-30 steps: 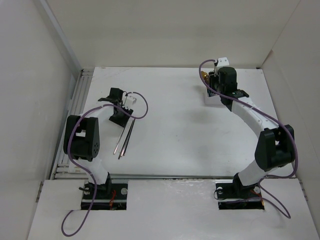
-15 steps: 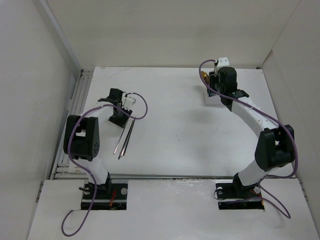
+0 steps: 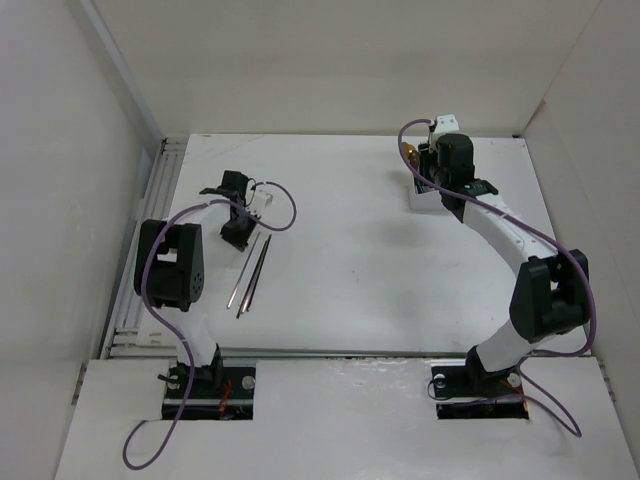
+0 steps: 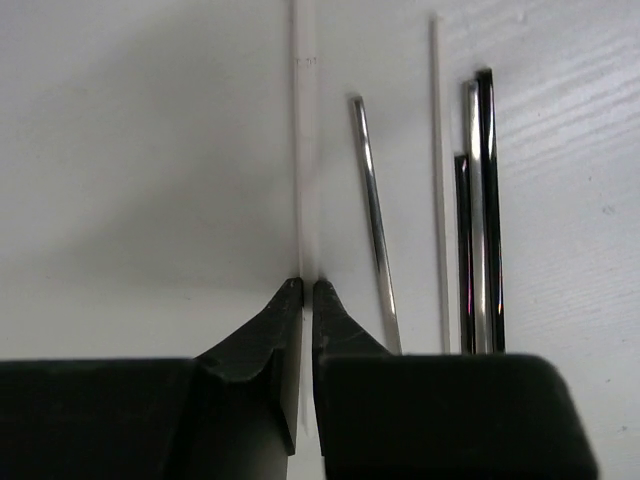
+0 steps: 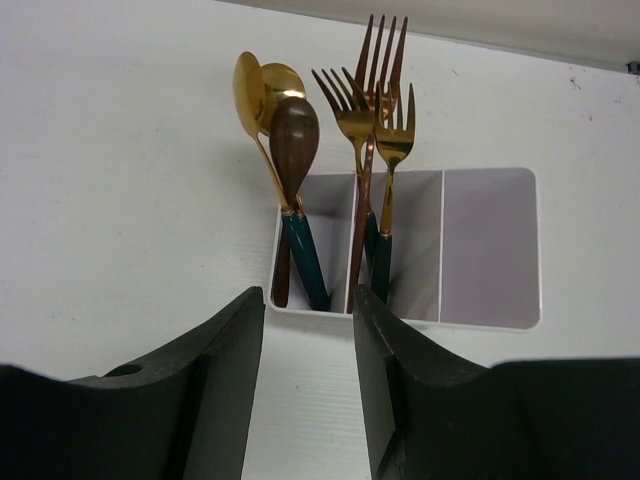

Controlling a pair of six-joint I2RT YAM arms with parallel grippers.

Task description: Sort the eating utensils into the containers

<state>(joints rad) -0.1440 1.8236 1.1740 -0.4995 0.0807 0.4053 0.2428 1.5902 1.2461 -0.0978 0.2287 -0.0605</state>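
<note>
My left gripper (image 4: 307,285) (image 3: 238,232) is low over the table at the left, shut on a thin white chopstick (image 4: 305,150). To its right lie a silver chopstick (image 4: 373,220), another white one (image 4: 437,160) and a dark pair (image 4: 480,210); the top view shows these chopsticks (image 3: 250,275). My right gripper (image 5: 308,310) is open just in front of the white divided container (image 5: 490,250) (image 3: 424,196). Gold spoons (image 5: 262,100) stand in its left compartment and gold forks (image 5: 372,90) in the middle one. The right compartment holds nothing.
Purple cables (image 3: 283,210) loop off both wrists. White walls enclose the table on the left, back and right. A slotted rail (image 3: 150,210) runs along the left edge.
My left gripper's jaws have closed onto the white chopstick, and the left arm shifted slightly. The right arm has not moved.
</note>
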